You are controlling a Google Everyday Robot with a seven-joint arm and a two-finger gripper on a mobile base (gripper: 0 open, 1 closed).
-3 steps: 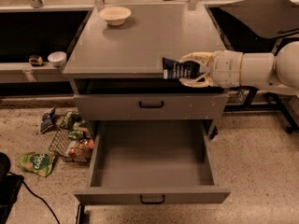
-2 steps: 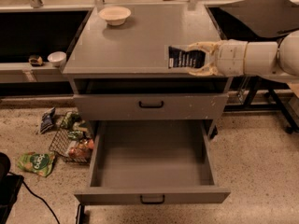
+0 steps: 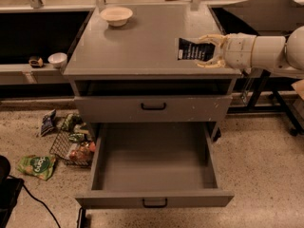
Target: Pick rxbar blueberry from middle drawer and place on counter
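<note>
End effector (image 3: pixel 207 51) comes in from the right, over the right front part of the table (image 3: pixel 142 46), fingers clamped on the bar (image 3: pixel 191 49). Bar projects leftward past the fingertips, long axis roughly in line with the arm. Table top lies directly beneath; contact cannot be told. Drawer (image 3: pixel 154 170), below and left, stands open. Judgement: straight down, then release.

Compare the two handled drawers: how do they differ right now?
The middle drawer is pulled out; the upper drawer is shut. The middle drawer's inside shows empty; the upper drawer's is hidden. Both are grey with black handles. The claw holds the rxbar blueberry over the counter.
</note>
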